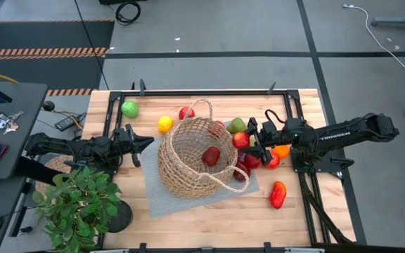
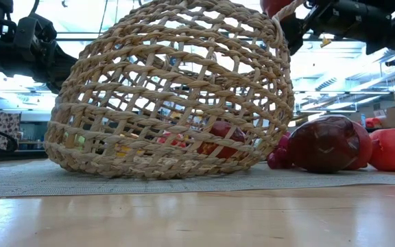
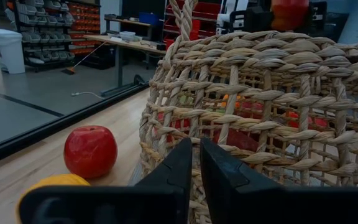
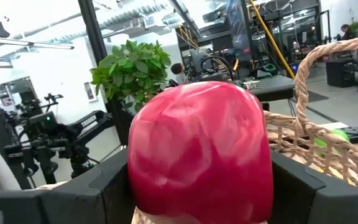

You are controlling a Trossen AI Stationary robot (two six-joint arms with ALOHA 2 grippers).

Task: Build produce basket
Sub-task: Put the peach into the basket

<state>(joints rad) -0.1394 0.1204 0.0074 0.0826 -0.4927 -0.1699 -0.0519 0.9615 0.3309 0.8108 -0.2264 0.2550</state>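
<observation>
High view has the basket [image 1: 192, 160] sitting mid-tabletop on a grey mat [image 1: 162, 198], tipped a bit so its mouth faces up, with one red piece [image 1: 211, 156] of produce already inside. The right gripper [image 1: 245, 139] is at the basket's 3 o'clock rim, jaws clamped on a red apple [image 1: 241, 140]. In the right wrist view that apple [image 4: 199, 151] fills the gap between the two dark fingers [image 4: 319, 193], with a basket handle [image 4: 328, 56] just behind it.

The left gripper [image 1: 140, 143] sits at the basket's 9 o'clock, jaws pressed together and holding nothing; the left wrist view shows the fingertips [image 3: 182, 163] right up against the wicker wall [image 3: 272, 93].

Rest of the produce is scattered around: green apple [image 1: 129, 108] at 10 o'clock, lemon [image 1: 165, 124] and another red apple [image 1: 185, 113] near 11, a green pear [image 1: 237, 125], several red pieces bunched at 3 to 4 o'clock, and a red pepper [image 1: 278, 195] alone near 4. A potted plant [image 1: 79, 204] stands at 8 o'clock.
</observation>
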